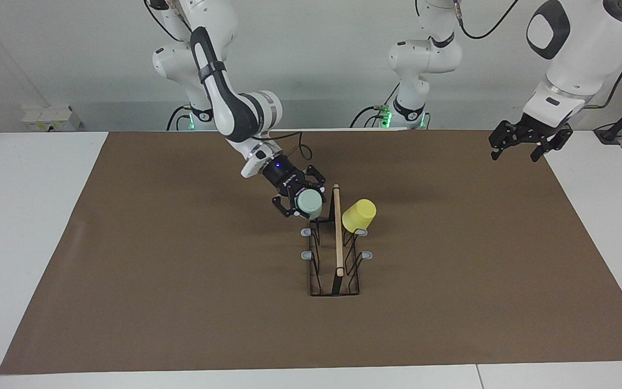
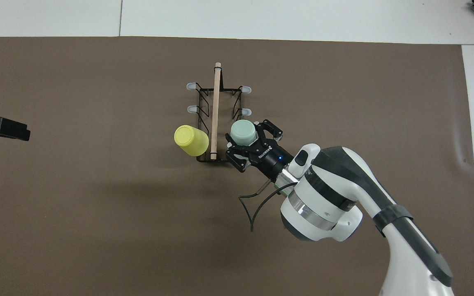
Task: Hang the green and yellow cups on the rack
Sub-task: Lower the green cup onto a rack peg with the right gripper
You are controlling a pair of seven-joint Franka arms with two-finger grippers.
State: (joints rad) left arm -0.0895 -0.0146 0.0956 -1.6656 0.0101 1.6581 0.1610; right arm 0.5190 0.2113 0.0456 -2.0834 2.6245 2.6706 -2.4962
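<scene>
1. I am seeing the yellow cup (image 1: 359,215) hanging on the rack (image 1: 335,254) already.
2. My right gripper (image 1: 301,201) is pinching the green cup (image 1: 309,203) over a prong nearest the robots.
3. My left gripper (image 1: 524,142) is waiting, fingers spread.
</scene>
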